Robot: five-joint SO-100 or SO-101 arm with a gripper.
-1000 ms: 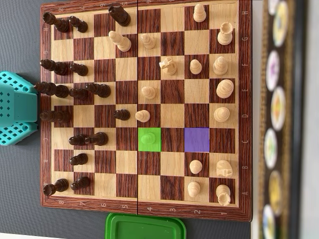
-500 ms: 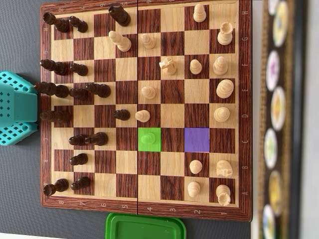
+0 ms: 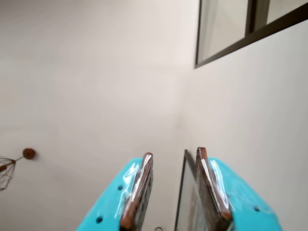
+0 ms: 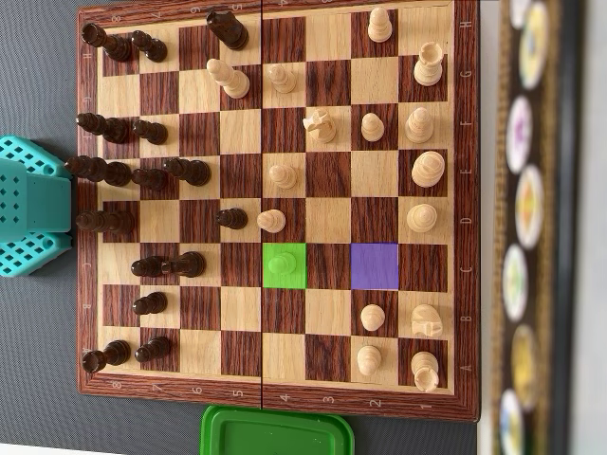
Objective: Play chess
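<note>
The wooden chessboard [image 4: 465, 190] fills the overhead view, with dark pieces [image 4: 175, 264] on its left half and light pieces [image 4: 422, 218] mostly on its right. One square is tinted green [image 4: 285, 265] with a faint round shape on it. Two squares to its right, a purple-tinted square [image 4: 377, 266] stands bare. My teal arm [image 4: 33, 204] sits off the board's left edge. In the wrist view my gripper [image 3: 174, 152] points up at a pale wall, open, with nothing between its brown-padded fingers [image 3: 139, 187].
A green lidded container [image 4: 275, 431] lies just below the board's bottom edge. A dark strip with round coloured discs [image 4: 526, 218] runs down the right side. A dark window frame [image 3: 226, 45] shows in the wrist view's upper right.
</note>
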